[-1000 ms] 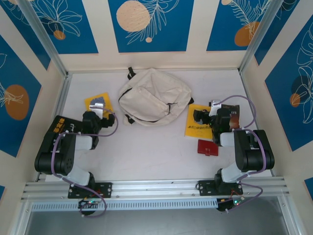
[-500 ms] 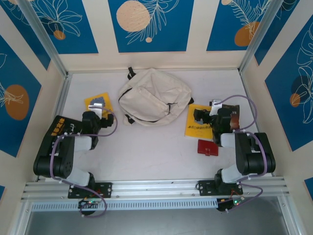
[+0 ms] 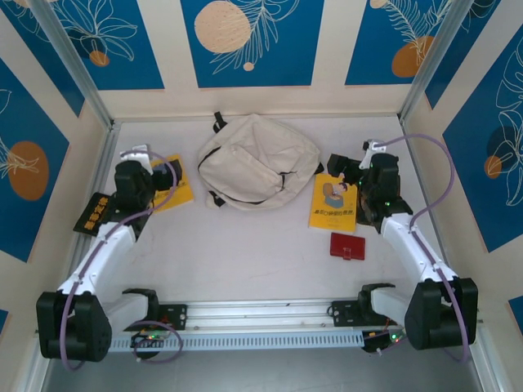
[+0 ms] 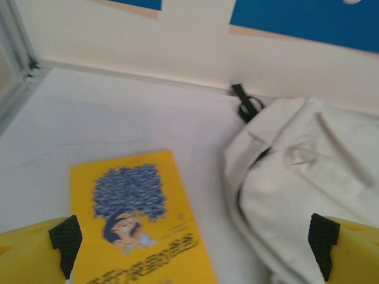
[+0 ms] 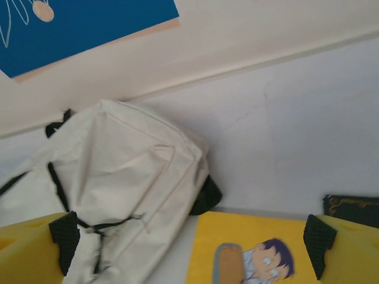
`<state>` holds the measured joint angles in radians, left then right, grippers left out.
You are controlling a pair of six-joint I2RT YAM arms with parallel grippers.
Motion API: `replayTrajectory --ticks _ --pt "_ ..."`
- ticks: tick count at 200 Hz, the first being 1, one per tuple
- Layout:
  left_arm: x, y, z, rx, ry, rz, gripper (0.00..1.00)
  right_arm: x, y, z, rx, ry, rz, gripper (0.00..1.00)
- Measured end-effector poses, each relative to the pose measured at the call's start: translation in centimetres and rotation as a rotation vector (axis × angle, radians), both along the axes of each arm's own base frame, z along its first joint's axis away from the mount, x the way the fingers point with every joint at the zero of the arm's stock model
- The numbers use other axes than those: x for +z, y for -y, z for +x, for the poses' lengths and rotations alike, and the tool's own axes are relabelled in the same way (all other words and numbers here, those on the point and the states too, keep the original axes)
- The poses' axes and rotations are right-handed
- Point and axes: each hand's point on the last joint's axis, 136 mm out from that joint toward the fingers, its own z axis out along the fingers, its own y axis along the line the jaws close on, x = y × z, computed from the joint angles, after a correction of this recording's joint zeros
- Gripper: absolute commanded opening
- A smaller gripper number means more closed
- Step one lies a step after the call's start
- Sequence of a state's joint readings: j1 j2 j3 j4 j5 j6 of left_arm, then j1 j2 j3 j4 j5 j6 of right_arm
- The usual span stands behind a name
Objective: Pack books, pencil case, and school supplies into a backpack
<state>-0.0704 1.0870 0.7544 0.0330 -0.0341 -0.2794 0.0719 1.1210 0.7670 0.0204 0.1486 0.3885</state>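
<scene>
The cream backpack point(image 3: 257, 163) lies at the back middle of the table, its zippers shut as far as I can see. One yellow book point(image 3: 181, 189) lies to its left, and my left gripper point(image 3: 166, 180) hovers open over that book's inner edge. A second yellow book point(image 3: 333, 204) lies to the backpack's right, with my right gripper point(image 3: 337, 169) open above its far end. The dark-red pencil case point(image 3: 347, 247) sits nearer, in front of that book. In the left wrist view the book point(image 4: 136, 225) and backpack point(image 4: 308, 177) lie between the fingertips. The right wrist view shows the backpack point(image 5: 118, 177), the yellow book point(image 5: 254, 248) and a dark book's corner point(image 5: 352, 210).
A flat black item with yellow print point(image 3: 92, 214) lies near the left wall. Metal rails and the walls with blue panels point(image 3: 245, 41) close in the table on three sides. White tabletop point(image 3: 245, 253) stretches between the backpack and the arm bases.
Both arms have lifted their grippers almost straight up. The left gripper now hangs over the left yellow book. The right gripper is above the far end of the right yellow book.
</scene>
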Motion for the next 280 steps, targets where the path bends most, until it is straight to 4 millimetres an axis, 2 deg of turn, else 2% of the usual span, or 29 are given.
replayTrajectory --ticks 16,32,80,100,131,150,170,216,249,280 --pt "1.3 1.7 0.2 -0.041 -0.020 -0.095 1.00 0.6 -1.4 -0.2 0.038 -0.070 0.076 0.99" --pt "1.4 3.8 0.4 -0.086 -0.067 -0.172 1.00 -0.1 -3.4 -0.7 0.096 -0.156 0.140 0.99" --pt "-0.3 13.6 0.7 -0.279 -0.276 -0.238 0.98 -5.8 -10.2 -2.0 0.260 -0.475 0.262 0.87" --pt "-1.9 17.0 1.0 -0.339 -0.347 -0.254 0.89 -7.2 -12.9 -2.1 0.305 -0.551 0.273 0.80" --pt "-6.7 20.9 1.5 -0.374 -0.492 -0.242 0.75 -8.3 -16.6 -0.7 0.348 -0.609 0.276 0.72" --pt "-9.7 21.8 1.2 -0.370 -0.574 -0.224 0.70 -9.3 -18.0 0.2 0.345 -0.639 0.269 0.71" --pt "-12.2 21.9 0.7 -0.357 -0.647 -0.205 0.66 -10.8 -19.0 0.8 0.335 -0.673 0.248 0.71" --pt "-16.1 21.4 -0.3 -0.336 -0.762 -0.150 0.50 -14.4 -20.6 1.7 0.318 -0.769 0.193 0.69" --pt "-17.8 21.5 -1.5 -0.345 -0.800 -0.109 0.46 -16.3 -20.8 0.4 0.316 -0.836 0.169 0.68" --pt "-19.1 22.3 -4.5 -0.392 -0.828 -0.079 0.46 -18.5 -20.0 -1.8 0.308 -0.902 0.155 0.67"
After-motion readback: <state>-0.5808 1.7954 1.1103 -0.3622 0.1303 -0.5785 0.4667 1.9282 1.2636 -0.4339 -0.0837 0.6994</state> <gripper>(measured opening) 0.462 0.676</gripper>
